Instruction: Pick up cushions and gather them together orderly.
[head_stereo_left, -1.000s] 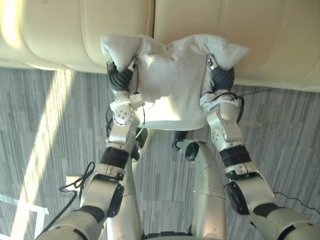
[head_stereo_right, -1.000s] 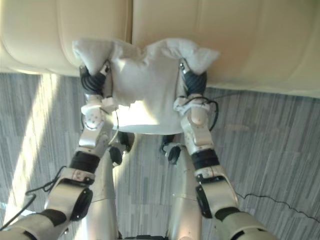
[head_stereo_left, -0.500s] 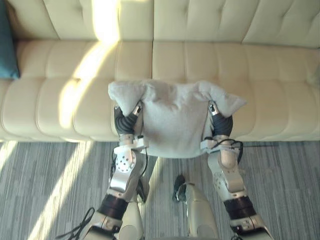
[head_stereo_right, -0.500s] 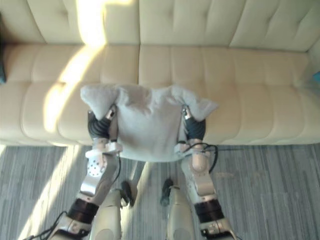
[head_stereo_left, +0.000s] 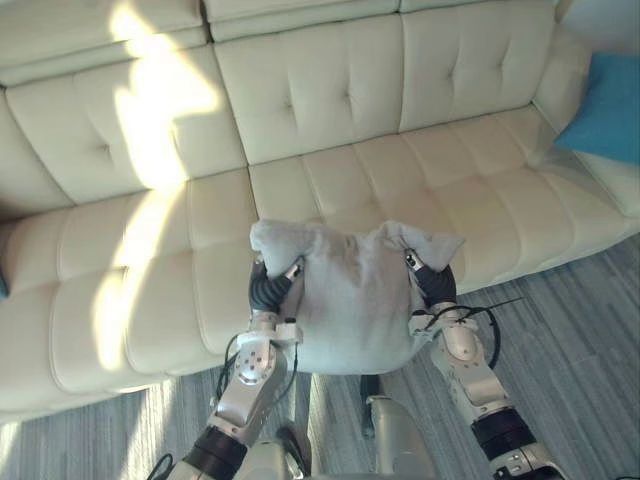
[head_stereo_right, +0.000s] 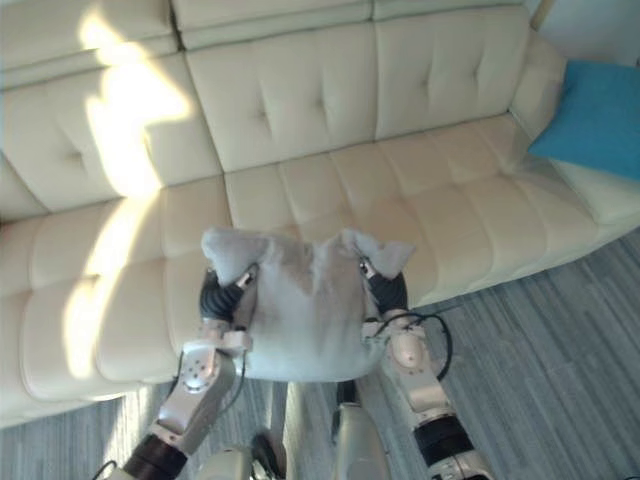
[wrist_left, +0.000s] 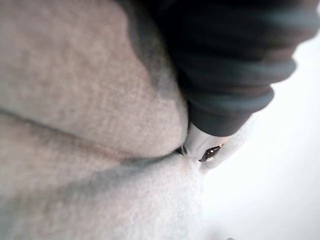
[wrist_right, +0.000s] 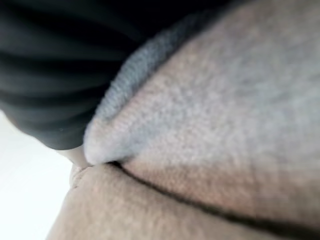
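Note:
A grey cushion (head_stereo_left: 355, 295) hangs in front of me, held between both hands above the front edge of the cream sofa's seat (head_stereo_left: 330, 190). My left hand (head_stereo_left: 268, 288) grips its left side and my right hand (head_stereo_left: 432, 282) grips its right side, each tucked under an upper corner that folds over the dark cover. In the left wrist view a fingertip (wrist_left: 209, 151) digs into the grey fabric (wrist_left: 90, 100). The right wrist view has the same fabric (wrist_right: 225, 100) bulging against the hand's cover. A blue cushion (head_stereo_right: 595, 115) leans at the sofa's right end.
The long cream tufted sofa (head_stereo_left: 330, 90) spans the view, with a sunlit patch on its left part. Grey striped carpet (head_stereo_left: 580, 330) lies in front of it at the lower right.
The whole picture has shifted: the camera turned up and to the right, bringing the sofa back and the blue cushion into view. Both hands still hold the grey cushion the same way.

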